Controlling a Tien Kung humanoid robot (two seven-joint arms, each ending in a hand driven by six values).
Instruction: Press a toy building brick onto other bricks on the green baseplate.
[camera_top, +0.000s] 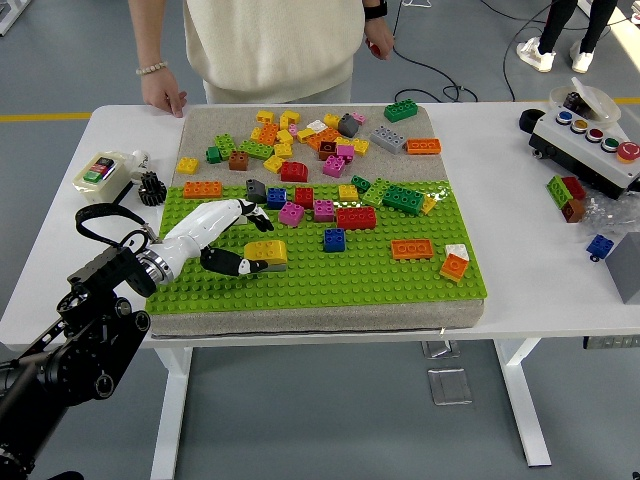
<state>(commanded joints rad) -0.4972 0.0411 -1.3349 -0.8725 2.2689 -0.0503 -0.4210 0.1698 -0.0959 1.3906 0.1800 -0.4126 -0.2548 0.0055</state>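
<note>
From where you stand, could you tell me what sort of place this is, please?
Probably a robotics lab or test floor: a white height-adjustable table on grey flooring, a grey control box with coloured push buttons, cables across the floor, and a green studded baseplate with loose toy bricks.

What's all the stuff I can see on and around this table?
green baseplate: one, on a grey mat at the table's front.
yellow brick: one, on the baseplate's left, by the left hand.
loose bricks: many, mixed colours, on the mat's far part and along the baseplate's far edge.
orange bricks: two, on the baseplate's right.
button box: one, white with coloured buttons, table's far right.
small switch box: one, cream, table's left.
person: one, at the far side, hand on the table edge.
left hand: one, white and black, fingers near the yellow brick.
</note>
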